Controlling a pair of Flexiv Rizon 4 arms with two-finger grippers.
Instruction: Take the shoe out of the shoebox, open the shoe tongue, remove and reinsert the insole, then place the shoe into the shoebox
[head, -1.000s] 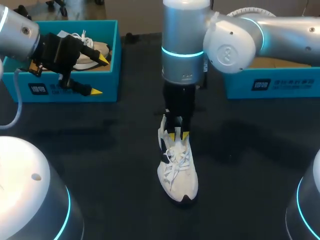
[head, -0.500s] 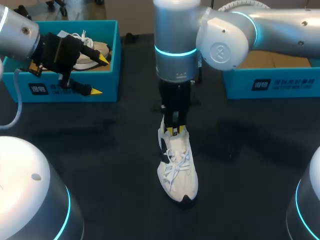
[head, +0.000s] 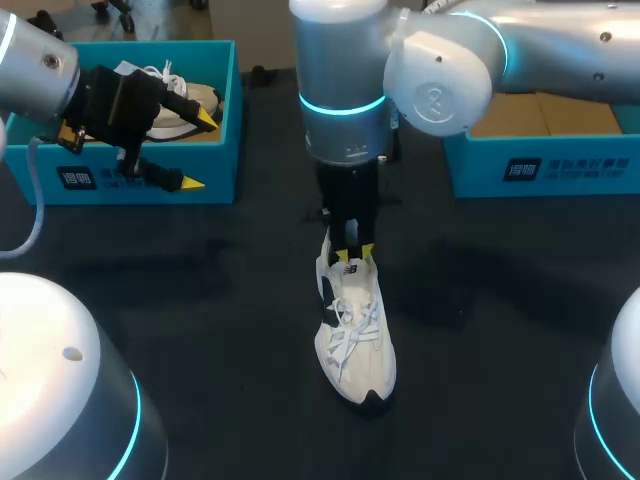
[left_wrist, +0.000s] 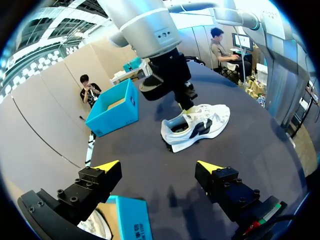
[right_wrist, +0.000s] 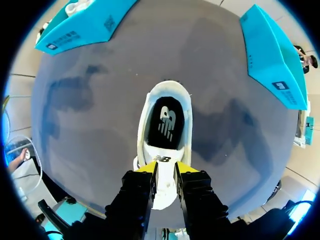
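White laced shoe (head: 355, 340), sole down, dark insole (right_wrist: 165, 122) showing — right pincer (right_wrist: 165, 168) clamped on tongue (right_wrist: 165, 192); left pincer (left_wrist: 157, 167) apart.

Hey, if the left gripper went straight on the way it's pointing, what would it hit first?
Most likely the white shoe, lying right ahead of the open left gripper, with the right gripper shut on its tongue. Only bare table lies between; depth is unclear, so it might touch that first.

The white shoe (head: 355, 335) in the middle looks like soft cloth. The table (head: 200, 330) is dark and matt. The blue shoebox (head: 220, 160) at the upper left looks like plain cardboard. The right arm (head: 345, 60) is smooth, shiny silver.
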